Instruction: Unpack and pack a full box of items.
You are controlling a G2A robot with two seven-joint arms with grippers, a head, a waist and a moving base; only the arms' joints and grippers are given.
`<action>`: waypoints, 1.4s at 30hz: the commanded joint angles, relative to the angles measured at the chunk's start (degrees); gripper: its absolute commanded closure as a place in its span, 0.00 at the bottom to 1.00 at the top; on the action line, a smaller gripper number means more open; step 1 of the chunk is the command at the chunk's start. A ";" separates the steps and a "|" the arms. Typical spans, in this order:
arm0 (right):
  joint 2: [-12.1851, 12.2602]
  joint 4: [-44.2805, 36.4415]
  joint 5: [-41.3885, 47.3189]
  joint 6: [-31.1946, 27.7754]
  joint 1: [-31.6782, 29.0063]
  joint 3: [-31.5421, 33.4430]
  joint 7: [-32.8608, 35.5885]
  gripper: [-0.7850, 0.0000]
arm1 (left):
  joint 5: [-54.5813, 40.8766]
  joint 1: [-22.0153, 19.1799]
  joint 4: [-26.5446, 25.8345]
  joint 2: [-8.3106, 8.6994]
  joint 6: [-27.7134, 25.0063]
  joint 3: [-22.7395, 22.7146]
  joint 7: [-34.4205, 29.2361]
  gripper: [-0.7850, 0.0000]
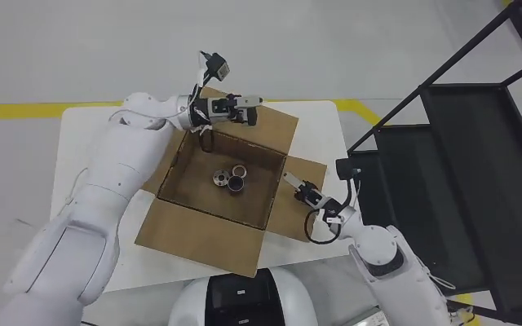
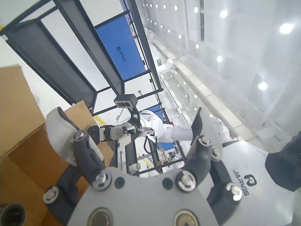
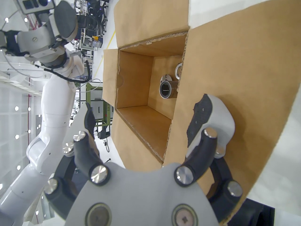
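An open cardboard box (image 1: 189, 160) stands mid-table with its flaps folded out. On its floor lie three round metal parts (image 1: 230, 178); in the right wrist view I see a dark cylinder (image 3: 165, 89) and a ring (image 3: 178, 70) behind it. My left gripper (image 1: 247, 110) hovers over the box's far rim, open and holding nothing (image 2: 129, 128). Over the box's right flap (image 1: 308, 181) my right gripper (image 1: 298, 189) is also open (image 3: 145, 116), with one finger (image 3: 209, 116) above the flap and nothing between the fingers.
A dark metal shelf rack (image 1: 444, 155) stands close beside the table's right side. The white table (image 1: 81, 134) shows bare surface left of the box. A yellow floor line (image 1: 33, 109) runs behind the table.
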 commanded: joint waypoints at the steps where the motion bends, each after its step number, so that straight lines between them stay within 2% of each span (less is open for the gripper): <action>1: -0.07 0.64 -0.67 1.95 0.84 -0.76 -0.10 0.00 | 1.86 3.11 -5.17 2.96 0.79 -5.10 -0.76 0.00; 5: -0.22 1.66 -1.88 4.58 2.51 -2.43 0.19 0.00 | 7.36 9.74 -14.37 7.57 1.94 -14.54 -1.91 0.00; 9: -0.33 2.46 -2.37 6.33 3.75 -3.49 0.64 0.00 | 11.26 15.37 -21.39 10.33 5.43 -21.69 -1.77 0.00; 14: -0.50 1.94 -2.01 5.57 4.98 -4.42 0.21 0.00 | 12.70 19.97 -26.35 12.03 8.38 -26.56 -0.91 0.00; 22: -0.50 -3.47 -2.27 -3.97 3.78 -4.99 -1.14 0.00 | 13.56 24.89 -30.56 14.05 8.54 -33.54 0.18 0.00; 26: -0.68 -3.72 -3.28 -5.77 5.49 -7.41 -0.29 0.00 | 15.83 27.65 -32.06 15.26 7.90 -38.51 2.27 0.00; 32: -1.52 -1.13 -3.94 -3.71 11.03 -13.14 0.53 0.00 | 21.40 30.96 -31.01 16.76 8.74 -43.85 5.96 0.00; 38: -2.60 2.06 -3.88 -1.06 16.25 -18.74 0.80 0.00 | 25.48 29.88 -25.38 17.57 11.35 -43.56 5.76 0.00; 42: -3.14 3.58 -3.56 -0.33 18.20 -20.74 0.25 0.00 | 27.69 27.49 -21.37 17.74 10.26 -41.71 6.14 0.00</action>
